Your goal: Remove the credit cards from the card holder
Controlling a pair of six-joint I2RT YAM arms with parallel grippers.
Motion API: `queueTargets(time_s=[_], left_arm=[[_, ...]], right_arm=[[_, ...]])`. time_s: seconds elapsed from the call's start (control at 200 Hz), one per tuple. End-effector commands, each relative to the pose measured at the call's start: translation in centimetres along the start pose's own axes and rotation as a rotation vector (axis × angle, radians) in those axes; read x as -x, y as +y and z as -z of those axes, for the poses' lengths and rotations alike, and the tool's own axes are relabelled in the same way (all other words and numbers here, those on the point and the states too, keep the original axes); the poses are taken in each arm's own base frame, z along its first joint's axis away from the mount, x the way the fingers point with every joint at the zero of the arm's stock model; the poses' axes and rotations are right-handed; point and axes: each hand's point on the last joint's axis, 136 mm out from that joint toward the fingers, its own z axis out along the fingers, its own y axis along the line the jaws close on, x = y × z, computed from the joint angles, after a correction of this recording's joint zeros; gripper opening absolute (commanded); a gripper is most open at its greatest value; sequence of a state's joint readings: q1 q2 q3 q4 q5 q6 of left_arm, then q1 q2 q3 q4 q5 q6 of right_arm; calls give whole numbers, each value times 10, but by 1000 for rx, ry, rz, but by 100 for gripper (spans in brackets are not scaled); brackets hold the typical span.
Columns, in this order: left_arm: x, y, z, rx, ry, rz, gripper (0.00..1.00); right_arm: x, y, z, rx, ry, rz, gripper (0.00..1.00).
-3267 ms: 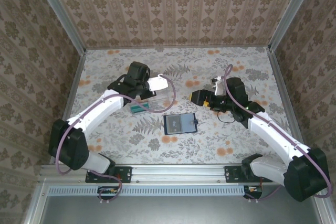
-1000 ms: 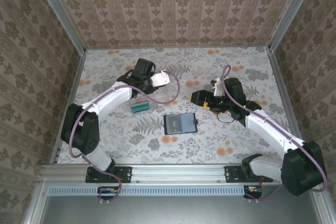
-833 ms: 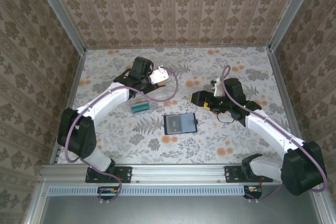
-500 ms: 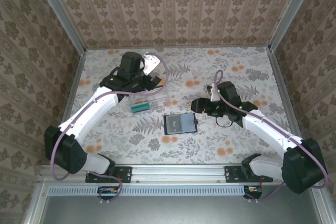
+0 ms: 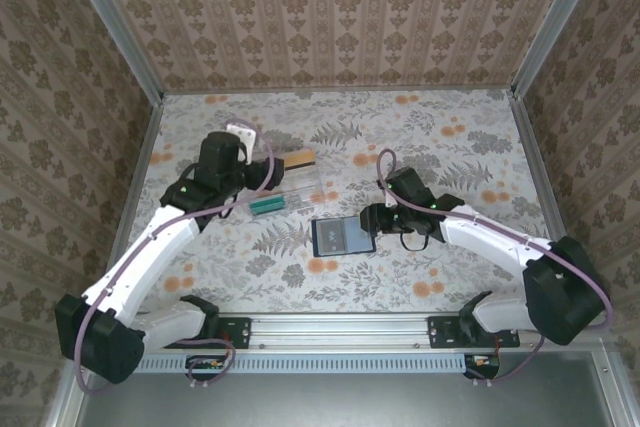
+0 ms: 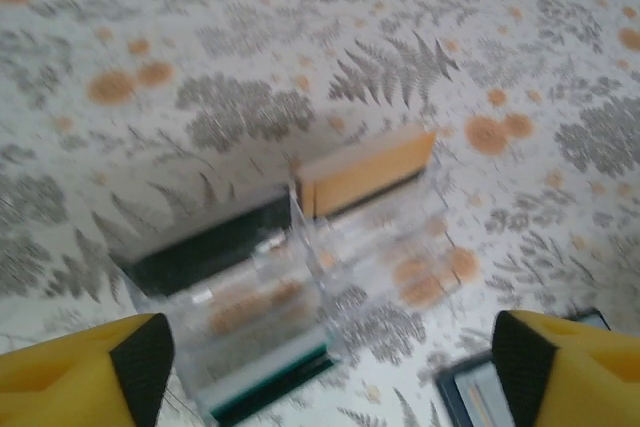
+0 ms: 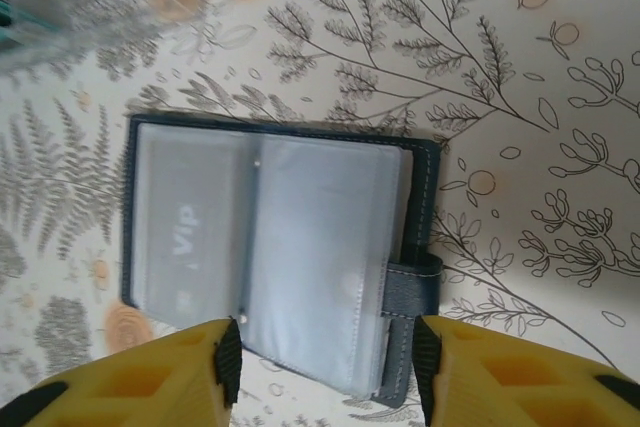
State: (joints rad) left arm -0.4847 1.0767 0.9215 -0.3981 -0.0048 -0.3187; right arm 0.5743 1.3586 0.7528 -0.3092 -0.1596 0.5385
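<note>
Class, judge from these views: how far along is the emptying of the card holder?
Done: a tan-orange card and a black card sit in the clear tray. In hand: the right fingers straddle the open card holder, not yet closed. Left: a Vip card sits in its pocket.

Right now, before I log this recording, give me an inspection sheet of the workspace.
Surface: floral table, nothing spilled.
Job's things: wallet lying open, Vip card in its pocket; tan card at the far edge of the tray, black card inside it.
Clutter: teal block in the tray.
Tools: left tool open above the tray; right tool open over the wallet, contact unclear.
Cables: cables looped along both arms.
Surroundings: patterned walls, metal frame.
</note>
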Motion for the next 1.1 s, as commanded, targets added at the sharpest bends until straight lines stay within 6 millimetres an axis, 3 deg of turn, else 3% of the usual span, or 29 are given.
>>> queueTargets(time_s=[0.0,0.1,0.335,0.76,1.095], left_arm=[[-27,-16,1,-87,74,246,80],[-52,-28,-4,-118,133,322,70],[-93,-52,-19,-164,222,411,64],[-132,-93,-48,-297,370,475,44],[-171,-98,-72,-291,501,495,35]], right_arm=[[-5,-9,-11,-72,31,21,46],[-14,-12,-21,-91,69,32,41],[-32,-15,-39,-119,130,32,38],[-53,-3,-52,-113,166,11,27],[-55,-1,-50,-112,160,4,27]])
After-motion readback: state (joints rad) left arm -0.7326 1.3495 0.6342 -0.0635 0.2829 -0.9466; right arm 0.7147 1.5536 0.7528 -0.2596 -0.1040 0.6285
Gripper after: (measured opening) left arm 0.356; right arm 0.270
